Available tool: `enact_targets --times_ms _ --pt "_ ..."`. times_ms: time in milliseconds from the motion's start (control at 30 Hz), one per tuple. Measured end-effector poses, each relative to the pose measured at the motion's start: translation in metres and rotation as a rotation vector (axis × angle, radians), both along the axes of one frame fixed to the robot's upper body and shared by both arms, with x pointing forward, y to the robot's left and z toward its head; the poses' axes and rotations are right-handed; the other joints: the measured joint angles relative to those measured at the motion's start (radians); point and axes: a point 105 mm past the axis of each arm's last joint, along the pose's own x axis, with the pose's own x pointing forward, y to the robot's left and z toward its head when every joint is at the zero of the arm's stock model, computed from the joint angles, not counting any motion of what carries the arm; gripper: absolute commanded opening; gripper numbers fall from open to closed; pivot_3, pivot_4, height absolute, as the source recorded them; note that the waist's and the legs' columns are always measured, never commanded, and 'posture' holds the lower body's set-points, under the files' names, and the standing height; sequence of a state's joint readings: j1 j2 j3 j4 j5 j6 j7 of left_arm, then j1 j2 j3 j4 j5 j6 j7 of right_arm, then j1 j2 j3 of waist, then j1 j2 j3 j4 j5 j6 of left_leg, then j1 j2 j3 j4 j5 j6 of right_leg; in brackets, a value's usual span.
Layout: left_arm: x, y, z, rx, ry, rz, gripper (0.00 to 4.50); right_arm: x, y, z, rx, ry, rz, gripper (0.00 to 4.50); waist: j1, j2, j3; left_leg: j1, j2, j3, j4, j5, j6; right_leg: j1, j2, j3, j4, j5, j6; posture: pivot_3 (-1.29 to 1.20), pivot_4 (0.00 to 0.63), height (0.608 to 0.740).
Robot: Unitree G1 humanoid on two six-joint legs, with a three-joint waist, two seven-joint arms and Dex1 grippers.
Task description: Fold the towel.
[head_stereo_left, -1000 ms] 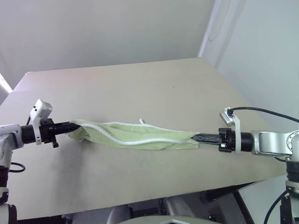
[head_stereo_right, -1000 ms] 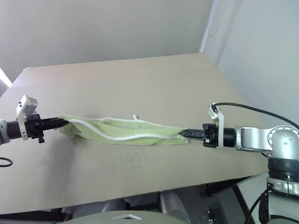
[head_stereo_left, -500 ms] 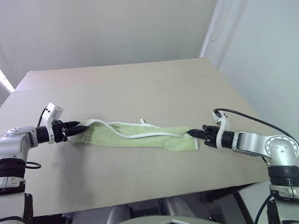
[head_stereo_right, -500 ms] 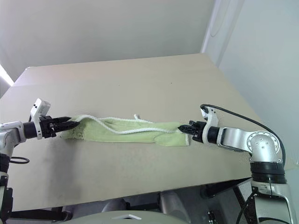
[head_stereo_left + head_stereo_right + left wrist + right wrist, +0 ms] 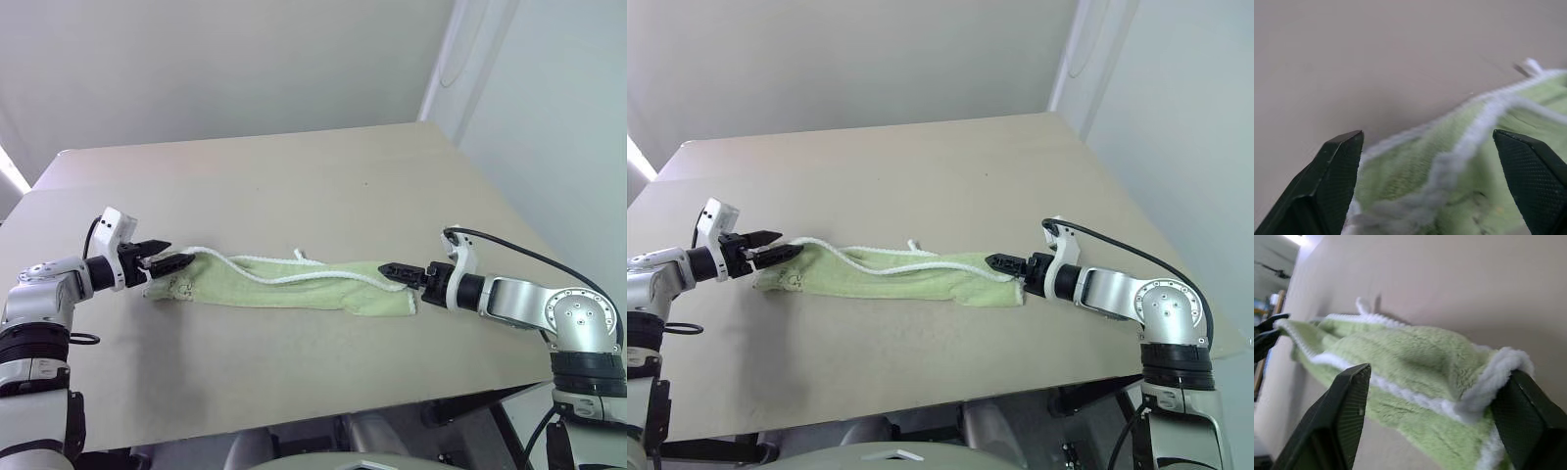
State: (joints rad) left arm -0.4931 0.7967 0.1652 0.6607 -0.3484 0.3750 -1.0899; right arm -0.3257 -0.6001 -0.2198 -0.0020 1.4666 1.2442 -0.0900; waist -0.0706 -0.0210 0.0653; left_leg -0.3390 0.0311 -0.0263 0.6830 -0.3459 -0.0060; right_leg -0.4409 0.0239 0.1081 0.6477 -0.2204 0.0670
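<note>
The towel [image 5: 294,286] is a light-green terry cloth with white stitched edging. It lies on the table [image 5: 294,176] as a long bunched strip running left to right, with a white loop tag [image 5: 299,255] sticking up along its far edge. My left gripper [image 5: 174,255] is at the strip's left end, open, with the cloth's corner [image 5: 1449,166] lying between its fingers. At the right end my right gripper [image 5: 387,268] is also open, and its fingers straddle the towel's folded end [image 5: 1449,362] without pinching it.
The tan table ends close behind my right arm, at its right edge [image 5: 490,215], and at the front edge [image 5: 294,416] below the towel. A black cable [image 5: 529,253] loops over the right wrist. Bare tabletop stretches beyond the towel to the wall.
Both grippers have gone from shut on the towel's ends to open. The stretched towel has slackened and settled onto the table. Both hands came a little lower and further over the table.
</note>
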Motion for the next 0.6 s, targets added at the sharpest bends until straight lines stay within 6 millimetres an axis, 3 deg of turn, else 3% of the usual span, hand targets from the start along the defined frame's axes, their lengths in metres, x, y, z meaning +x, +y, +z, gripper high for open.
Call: enact_targets --times_ms 333,500,600 --pt "0.013 0.004 0.001 0.03 -0.079 0.077 4.5 0.017 -0.013 0.037 0.115 -0.14 -0.068 3.53 0.0 0.0 0.0 0.0 0.0 0.0 0.0 0.0 0.0 0.0 0.0 0.0 0.0 0.0 0.001 0.0 0.0 0.712" --pt "0.015 0.004 0.004 0.04 -0.105 0.081 4.5 0.019 -0.01 0.039 0.157 -0.142 -0.074 3.53 0.001 0.0 0.0 -0.001 0.0 0.0 0.0 0.0 0.0 0.0 0.0 0.0 0.0 0.0 0.001 0.0 0.0 0.712" --pt "0.018 0.004 0.007 0.04 -0.117 0.093 4.5 0.02 -0.012 0.041 0.083 -0.203 -0.09 3.53 0.001 0.0 0.0 -0.001 0.0 0.0 0.0 0.0 0.0 0.0 0.0 0.0 0.0 0.0 0.001 0.0 0.0 0.712"
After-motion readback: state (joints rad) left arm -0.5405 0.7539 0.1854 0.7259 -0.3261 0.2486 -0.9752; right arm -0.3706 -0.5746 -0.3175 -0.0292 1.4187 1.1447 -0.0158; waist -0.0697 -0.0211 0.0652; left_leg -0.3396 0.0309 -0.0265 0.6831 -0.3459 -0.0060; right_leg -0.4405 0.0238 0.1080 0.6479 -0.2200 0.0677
